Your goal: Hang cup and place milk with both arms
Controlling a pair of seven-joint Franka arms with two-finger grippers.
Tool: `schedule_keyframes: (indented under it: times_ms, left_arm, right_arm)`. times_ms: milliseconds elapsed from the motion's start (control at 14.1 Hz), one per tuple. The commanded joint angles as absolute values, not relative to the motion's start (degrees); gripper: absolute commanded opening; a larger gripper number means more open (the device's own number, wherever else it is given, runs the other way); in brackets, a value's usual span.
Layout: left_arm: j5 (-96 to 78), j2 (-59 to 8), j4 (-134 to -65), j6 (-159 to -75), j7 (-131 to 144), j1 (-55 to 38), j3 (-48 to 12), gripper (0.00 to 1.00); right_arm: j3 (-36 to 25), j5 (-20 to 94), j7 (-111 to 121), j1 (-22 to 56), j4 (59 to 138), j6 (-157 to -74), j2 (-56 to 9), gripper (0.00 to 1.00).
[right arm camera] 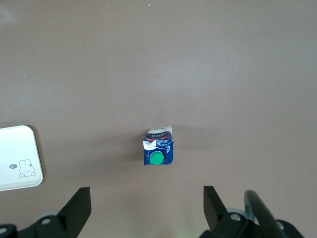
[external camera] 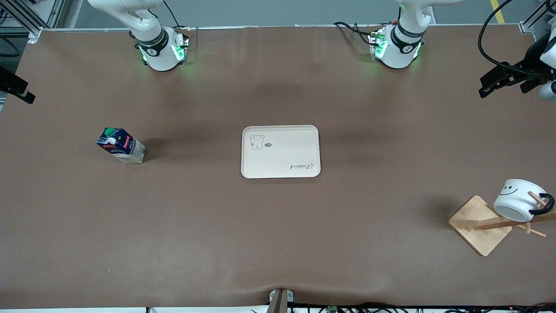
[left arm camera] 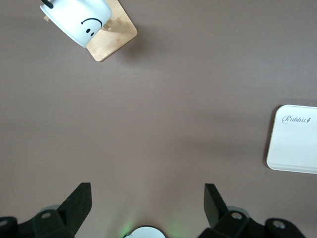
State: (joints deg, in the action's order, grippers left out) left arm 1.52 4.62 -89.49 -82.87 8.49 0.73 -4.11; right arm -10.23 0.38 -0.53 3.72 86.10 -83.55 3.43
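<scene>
Probably handling light and slightly crushable — milk carton point(external camera: 121, 145) standing upright on the tabletop point(external camera: 278, 239) toward the right arm's end, best pinched across flat sides below the green cap point(right arm camera: 157, 158). Smiley mug point(external camera: 519, 200) already hanging on the wooden rack point(external camera: 482, 224). Left hand point(left arm camera: 147, 201) and right hand point(right arm camera: 147, 201) both gaping, holding nothing.

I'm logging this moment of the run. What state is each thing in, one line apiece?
cup: hanging by its handle on a peg of the wooden rack, tilted.
milk: upright on the table, green cap on, toward the right arm's end, not on the tray.
tray: flat at the table's middle, nothing on it.
left gripper: open, holding nothing, up over the table.
right gripper: open, holding nothing, above the milk.
</scene>
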Motion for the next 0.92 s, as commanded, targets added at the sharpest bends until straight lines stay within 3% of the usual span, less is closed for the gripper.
schedule_keyframes:
  times_ms: [0, 853]
  left_arm:
    - [2.6, 3.7, -88.4, -81.8, 8.0, 1.0, -4.3, 1.0]
    - [2.6, 3.4, -88.3, -81.8, 7.7, 1.1, -4.2, 1.0]
  right_arm:
    - [-10.3, 1.3, -0.3, 3.1, 85.8, -81.5, 4.1, 1.0]
    - [-9.9, 1.3, -0.3, 3.5, 85.6, -81.7, 4.0, 1.0]
